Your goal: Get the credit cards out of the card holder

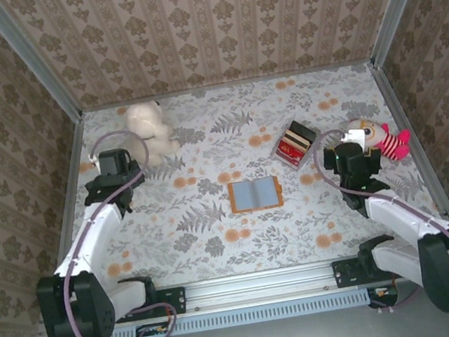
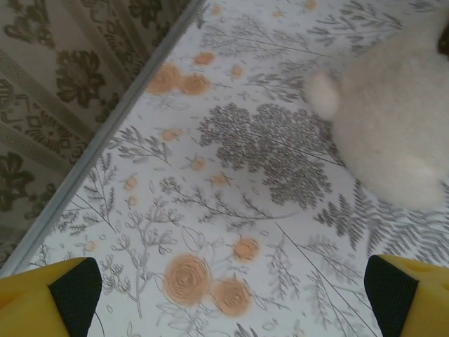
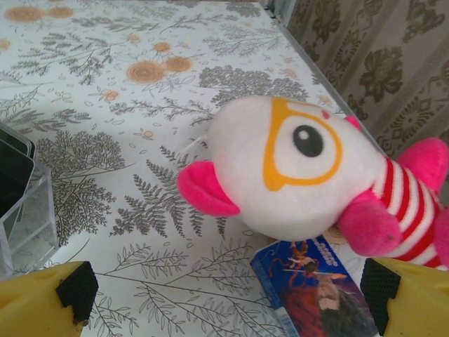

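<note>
The card holder (image 1: pixel 254 194) lies open and flat mid-table, with an orange-tan rim and blue-grey pages facing up. A small box with blue and red print lies flat on the table. It sits just in front of my right gripper (image 3: pixel 228 291), toward the right finger, partly under a plush toy. The right gripper (image 1: pixel 352 152) is open with nothing between its fingers. My left gripper (image 1: pixel 114 171) hovers at the far left of the table. The left gripper (image 2: pixel 231 295) is open over bare floral cloth, far from the card holder.
A white-and-pink striped plush (image 3: pixel 295 168) lies right of my right gripper, by the right wall (image 1: pixel 409 122). A cream plush (image 2: pixel 393 126) lies near my left gripper. A clear box (image 1: pixel 293 142) holding red and dark items stands behind the card holder; its corner (image 3: pixel 24 210) shows on the left.
</note>
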`<act>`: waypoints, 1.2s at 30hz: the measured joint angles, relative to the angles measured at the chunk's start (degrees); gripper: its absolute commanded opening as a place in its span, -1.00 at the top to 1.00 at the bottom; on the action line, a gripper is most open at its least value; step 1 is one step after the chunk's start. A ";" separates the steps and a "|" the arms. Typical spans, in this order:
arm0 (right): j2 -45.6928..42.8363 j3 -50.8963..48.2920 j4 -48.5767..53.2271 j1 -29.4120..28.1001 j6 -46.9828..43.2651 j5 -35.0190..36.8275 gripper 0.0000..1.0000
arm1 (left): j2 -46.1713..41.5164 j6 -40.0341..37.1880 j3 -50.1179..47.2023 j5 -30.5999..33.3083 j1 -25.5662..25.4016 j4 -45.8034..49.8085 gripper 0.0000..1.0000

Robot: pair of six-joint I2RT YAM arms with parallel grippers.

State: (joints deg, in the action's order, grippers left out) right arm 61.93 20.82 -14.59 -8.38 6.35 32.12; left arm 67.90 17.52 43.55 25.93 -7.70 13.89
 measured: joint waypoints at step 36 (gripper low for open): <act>25.24 -0.17 -36.68 4.50 -6.10 -20.44 -1.00 | 18.84 -18.56 -23.63 -24.48 7.15 -62.47 -1.00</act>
State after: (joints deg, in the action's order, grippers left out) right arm 87.18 20.64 -51.27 -3.88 0.25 11.68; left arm 86.74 -1.04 19.92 1.45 -0.56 -48.58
